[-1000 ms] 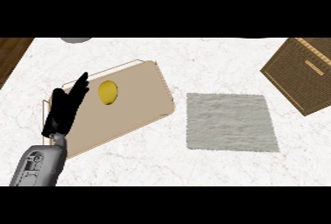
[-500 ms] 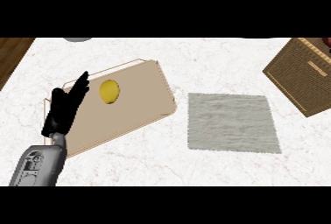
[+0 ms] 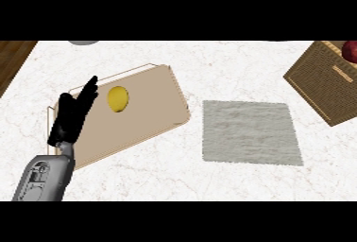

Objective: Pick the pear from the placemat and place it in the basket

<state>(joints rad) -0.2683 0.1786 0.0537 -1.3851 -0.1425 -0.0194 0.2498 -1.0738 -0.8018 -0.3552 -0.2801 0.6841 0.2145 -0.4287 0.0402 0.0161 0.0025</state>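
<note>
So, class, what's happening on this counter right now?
The robot's left hand, open, hovers over the tan board just left of the yellow fruit, not holding it. The woven basket stands at the far right with something red in it; a grey cloth lies between. The right hand is out of view.

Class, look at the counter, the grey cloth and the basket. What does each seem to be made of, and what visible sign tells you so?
The counter looks like polished marble or similar stone: white with faint grey veins. The cloth seems to be matte woven fabric: mottled, fuzzy texture and slightly uneven edges. The basket is probably wicker or woven fibre: brown walls with a fine mesh pattern.
</note>
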